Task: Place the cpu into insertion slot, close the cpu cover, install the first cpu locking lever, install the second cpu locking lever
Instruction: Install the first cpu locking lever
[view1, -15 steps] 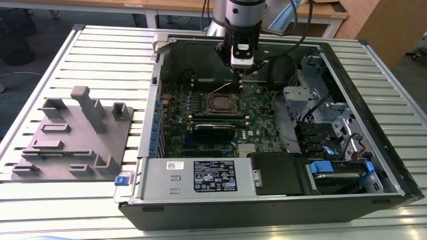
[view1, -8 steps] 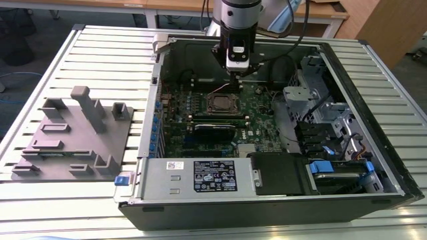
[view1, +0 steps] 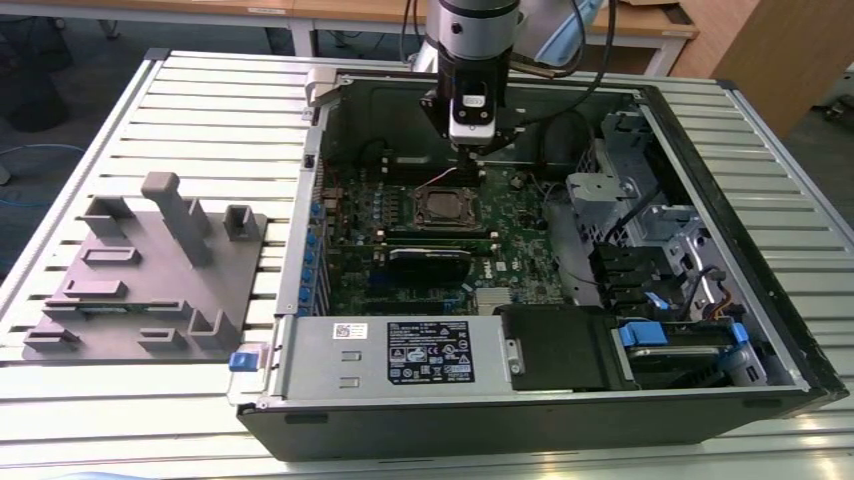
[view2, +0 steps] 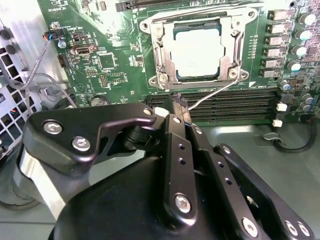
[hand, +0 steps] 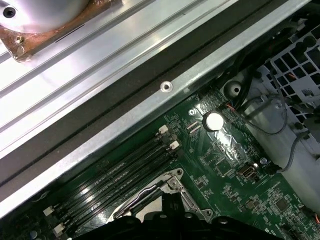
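The cpu lies flat with its silver face up in the insertion slot on the green motherboard. The cpu cover, a silvery frame, lies down around it. A thin wire locking lever slants from the socket's corner to my fingertips. My gripper is shut, just beside the socket's edge over the memory slots. I cannot tell whether the lever's end is pinched or only touched. In the exterior view my gripper hangs inside the case, just behind the socket.
Black memory slots run beside the socket. The open case's metal wall is close by. A power supply and a drive cage fill the case's front and the exterior view's right. A grey fixture stands on the table.
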